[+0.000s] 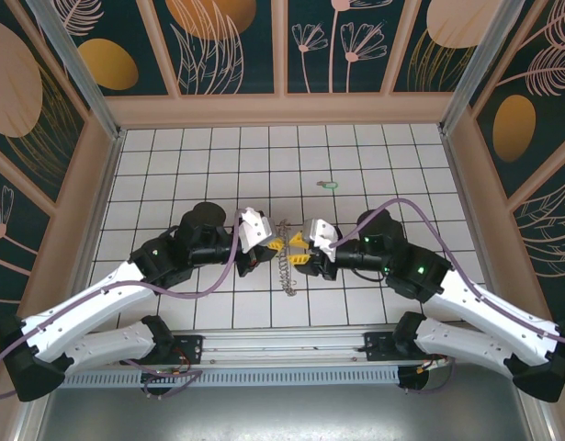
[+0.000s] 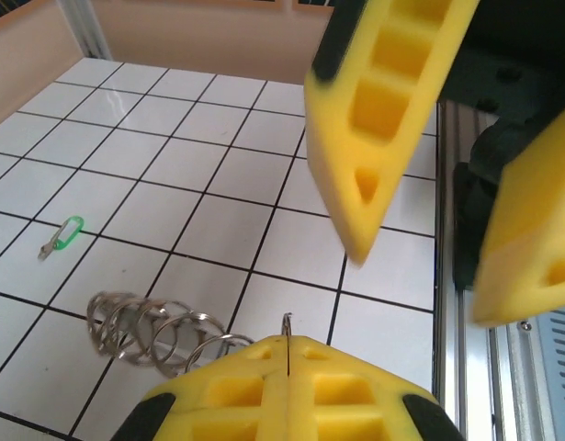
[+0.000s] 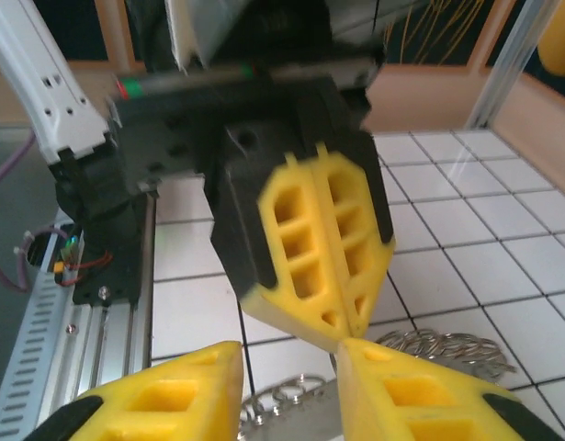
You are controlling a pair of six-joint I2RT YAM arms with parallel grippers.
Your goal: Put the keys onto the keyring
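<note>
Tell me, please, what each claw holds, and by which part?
The left claw pinches the thin wire keyring with silvery rings by its bare wire. The right claw is open, gripping nothing.

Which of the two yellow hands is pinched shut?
The left hand: its two yellow fingers press flat together, nipping the thin wire of the keyring. The right hand differs: its fingers stand apart with a gap between them.

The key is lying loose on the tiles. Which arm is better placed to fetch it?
Right. The right hand is open and holds nothing, and the key lies on its side of centre. The left hand is shut on the keyring, so it should probably hold that.
</note>
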